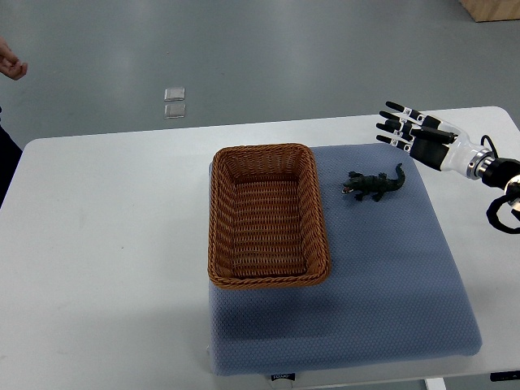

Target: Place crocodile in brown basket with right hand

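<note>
A dark green toy crocodile (373, 185) lies on the blue mat (382, 268), just right of the brown wicker basket (267, 214), which holds nothing. My right hand (400, 126) reaches in from the right edge. It hovers above the mat's far right corner, up and to the right of the crocodile, with its fingers spread and nothing in them. My left arm does not show.
The mat lies on a white table (106, 244). A person's hand (12, 65) shows at the far left edge, beyond the table. Two small clear squares (174, 102) lie on the grey floor behind the table.
</note>
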You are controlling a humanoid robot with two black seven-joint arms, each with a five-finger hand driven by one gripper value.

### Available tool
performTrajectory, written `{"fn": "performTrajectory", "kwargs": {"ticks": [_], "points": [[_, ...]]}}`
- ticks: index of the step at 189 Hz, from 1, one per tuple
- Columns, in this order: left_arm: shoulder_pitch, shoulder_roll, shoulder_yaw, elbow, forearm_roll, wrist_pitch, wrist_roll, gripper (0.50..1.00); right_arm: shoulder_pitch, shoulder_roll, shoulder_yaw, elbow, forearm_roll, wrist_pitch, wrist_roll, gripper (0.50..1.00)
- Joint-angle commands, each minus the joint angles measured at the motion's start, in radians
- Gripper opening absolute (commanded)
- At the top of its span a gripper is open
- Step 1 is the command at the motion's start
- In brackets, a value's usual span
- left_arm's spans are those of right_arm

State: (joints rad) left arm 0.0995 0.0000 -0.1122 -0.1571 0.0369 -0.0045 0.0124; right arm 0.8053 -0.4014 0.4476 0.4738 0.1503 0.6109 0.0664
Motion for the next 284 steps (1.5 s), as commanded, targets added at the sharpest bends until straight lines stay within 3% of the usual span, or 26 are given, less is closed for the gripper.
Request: {"fn": "performTrajectory", "kwargs": {"ticks": [1, 103, 125, 167, 189, 242, 284], "points": [[0.002, 0.000, 0.000, 0.002, 0.000, 0.000, 0.000, 1.000, -0.002, 0.003, 0.000, -0.001, -0.008, 0.000, -0.002, 0.934], [-0.060, 0.000, -0.001, 0.004, -0.002, 0.003, 0.000, 1.000, 0.049, -0.013, -0.012, 0.000, -0.152, 0.000, 0.001, 0.934], [-0.060, 0.000, 0.002, 0.001, -0.002, 0.003, 0.000, 1.000, 0.072, -0.016, -0.012, 0.006, -0.268, 0.000, 0.036, 0.934], [-0.058, 0.000, 0.000, 0.002, -0.002, 0.003, 0.000, 1.000, 0.140, -0.047, -0.010, 0.009, -0.686, 0.000, 0.208, 0.934], [-0.058, 0.000, 0.002, 0.002, -0.002, 0.003, 0.000, 1.000, 0.163, -0.056, -0.012, 0.023, -0.827, 0.000, 0.263, 0.934], [-0.058, 0.000, 0.002, 0.002, -0.002, 0.003, 0.000, 1.000, 0.167, -0.129, -0.020, 0.121, -1.072, -0.002, 0.268, 0.934], [-0.058, 0.000, 0.002, 0.002, -0.002, 0.003, 0.000, 1.000, 0.156, -0.126, -0.046, 0.140, -1.221, -0.106, 0.266, 0.934]]}}
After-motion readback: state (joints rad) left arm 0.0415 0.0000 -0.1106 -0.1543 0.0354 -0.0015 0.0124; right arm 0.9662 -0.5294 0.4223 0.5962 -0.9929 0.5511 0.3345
